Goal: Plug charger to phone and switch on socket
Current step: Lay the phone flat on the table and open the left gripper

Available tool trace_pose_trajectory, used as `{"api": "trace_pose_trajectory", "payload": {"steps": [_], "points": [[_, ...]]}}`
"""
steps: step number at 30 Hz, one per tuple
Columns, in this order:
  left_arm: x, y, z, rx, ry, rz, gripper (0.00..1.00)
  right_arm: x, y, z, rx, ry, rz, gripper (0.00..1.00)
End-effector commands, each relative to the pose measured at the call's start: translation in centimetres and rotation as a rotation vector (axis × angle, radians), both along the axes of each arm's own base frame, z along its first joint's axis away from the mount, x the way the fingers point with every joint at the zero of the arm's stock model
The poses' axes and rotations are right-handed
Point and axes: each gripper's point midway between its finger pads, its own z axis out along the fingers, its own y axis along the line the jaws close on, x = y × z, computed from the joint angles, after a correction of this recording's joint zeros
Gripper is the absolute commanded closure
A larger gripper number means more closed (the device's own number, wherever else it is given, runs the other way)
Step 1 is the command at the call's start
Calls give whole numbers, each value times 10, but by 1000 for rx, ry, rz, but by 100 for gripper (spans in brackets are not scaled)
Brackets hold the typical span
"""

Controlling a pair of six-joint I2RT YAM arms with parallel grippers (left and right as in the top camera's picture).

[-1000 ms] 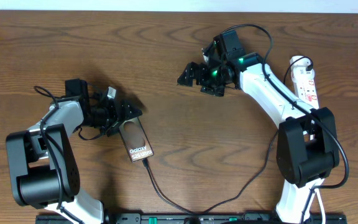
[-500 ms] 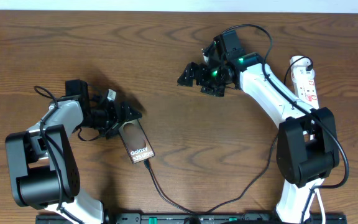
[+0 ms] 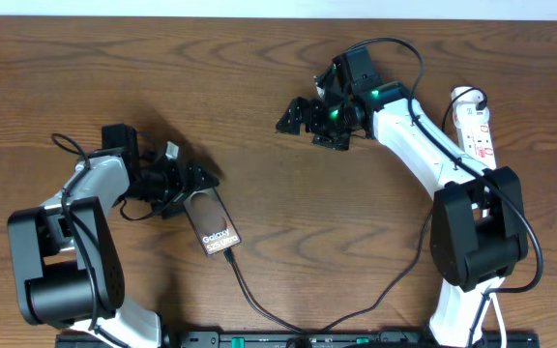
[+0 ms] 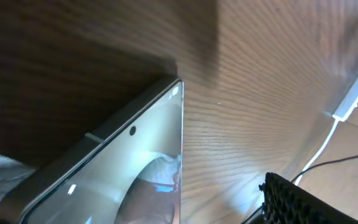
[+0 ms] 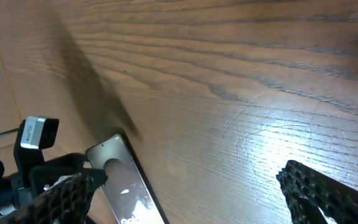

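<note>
The phone (image 3: 212, 223) lies flat on the table at the left, screen up, with white "Galaxy" text. The charger cable (image 3: 259, 309) runs from the front edge, and its black tip (image 3: 228, 253) meets the phone's near end. My left gripper (image 3: 190, 189) is open at the phone's far end, with the phone's top corner (image 4: 135, 155) between its jaws. My right gripper (image 3: 305, 120) is open and empty above the table's middle back. It sees the phone (image 5: 126, 186) from afar. The white socket strip (image 3: 475, 121) lies at the far right.
The strip's white cord runs from its near end. The right arm (image 3: 424, 145) stretches between the strip and the table's middle. The left arm's wrist (image 5: 23, 177), with a white tag, shows in the right wrist view. A black rail (image 3: 298, 338) runs along the front edge.
My left gripper has moved a little toward the front at the phone's far end, and the phone has shifted slightly. The right arm has not moved.
</note>
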Motion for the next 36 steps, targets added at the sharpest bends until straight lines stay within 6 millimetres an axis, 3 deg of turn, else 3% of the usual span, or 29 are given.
{"api": "trace_pose_trajectory", "payload": {"steps": [1,28,32,36], "points": [[-23,27,-36,196,132,14,13,3,-2,18,12,-48,4,3],[-38,37,-40,263,235,68,13,2,-2,18,10,-46,6,4],[-28,48,-26,284,220,90,13,3,-3,18,9,-52,10,4],[-6,60,12,304,123,128,13,4,-4,18,6,-58,14,4]]}}
